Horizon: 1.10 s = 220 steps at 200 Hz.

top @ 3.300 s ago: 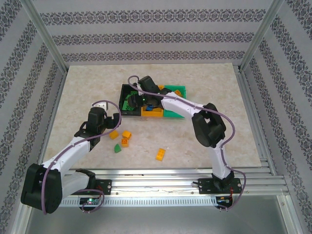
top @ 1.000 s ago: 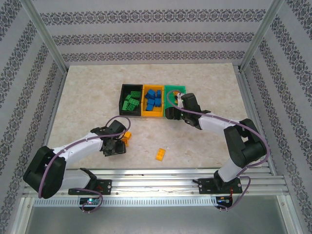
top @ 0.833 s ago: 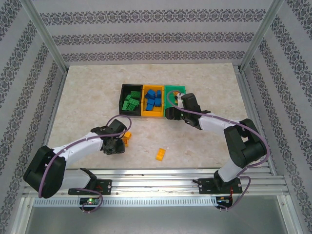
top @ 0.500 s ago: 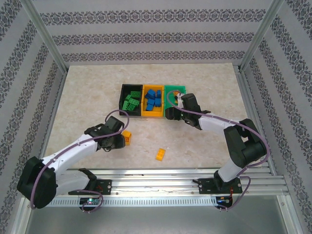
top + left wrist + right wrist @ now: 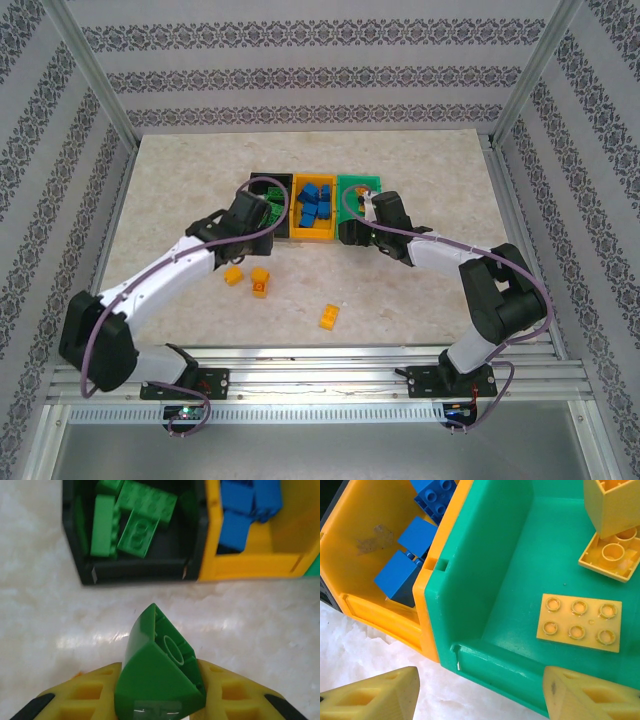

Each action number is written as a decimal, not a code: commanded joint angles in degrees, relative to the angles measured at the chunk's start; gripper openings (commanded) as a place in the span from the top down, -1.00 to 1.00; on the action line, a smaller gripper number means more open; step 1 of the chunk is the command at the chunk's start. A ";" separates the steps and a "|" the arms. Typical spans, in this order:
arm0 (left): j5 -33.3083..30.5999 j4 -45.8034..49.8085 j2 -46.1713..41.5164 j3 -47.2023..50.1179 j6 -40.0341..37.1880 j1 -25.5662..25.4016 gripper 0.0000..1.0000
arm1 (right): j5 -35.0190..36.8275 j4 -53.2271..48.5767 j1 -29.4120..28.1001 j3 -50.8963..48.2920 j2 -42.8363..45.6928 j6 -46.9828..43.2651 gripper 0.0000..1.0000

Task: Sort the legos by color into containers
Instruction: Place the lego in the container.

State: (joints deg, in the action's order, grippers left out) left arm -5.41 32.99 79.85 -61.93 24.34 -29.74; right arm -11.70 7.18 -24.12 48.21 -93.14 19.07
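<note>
Left claw (image 5: 160, 702): pinching a green sloped lego (image 5: 157, 665), above the tabletop (image 5: 420, 170), at 6 o'clock of the black bin (image 5: 140, 572).
Right claw (image 5: 480, 692): spread, at the near wall of the green bin (image 5: 485, 555).
Black bin: holds green bricks (image 5: 135, 517).
Yellow-orange bin (image 5: 250, 565): holds blue bricks (image 5: 240, 510).
Green bin: holds yellow-orange bricks (image 5: 580, 622).
Tabletop: four loose yellow-orange legos (image 5: 260, 282) at 6 o'clock of the bins.

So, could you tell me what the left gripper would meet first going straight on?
Most likely the near wall of the black bin, struck by the green brick the left gripper holds; depth is unclear.
</note>
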 commanded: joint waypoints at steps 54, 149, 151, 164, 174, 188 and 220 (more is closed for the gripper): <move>3.97 -6.97 19.70 -14.72 -8.86 6.95 0.46 | 0.29 1.65 0.31 -1.78 2.04 -1.22 -0.33; 9.95 -10.27 22.37 -17.32 -7.47 8.86 -0.31 | -0.60 2.09 0.27 -2.02 2.09 -0.84 -0.33; 10.04 -10.53 22.14 -17.03 -7.46 8.90 -0.31 | -0.60 2.19 0.23 -1.99 2.05 -0.76 -0.33; 10.24 -11.70 20.66 -15.10 -7.29 8.88 -0.31 | -1.01 2.36 0.21 -1.85 1.76 -0.53 -0.33; 10.46 -12.84 19.51 -13.48 -7.20 8.83 -0.31 | -1.21 2.40 0.13 -1.69 1.41 -0.39 -0.33; 10.83 -14.65 17.86 -11.03 -7.16 8.88 -0.31 | -1.31 2.45 0.11 -1.61 1.06 -0.26 -0.33; 10.36 -18.17 14.53 -5.65 -7.03 8.91 -0.31 | -1.39 2.79 0.02 -1.54 0.95 -0.05 -0.33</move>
State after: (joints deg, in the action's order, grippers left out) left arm 4.56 20.01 97.58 -70.70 16.71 -20.88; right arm -11.94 8.51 -24.12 46.70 -91.88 18.90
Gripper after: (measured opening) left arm 0.656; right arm 0.665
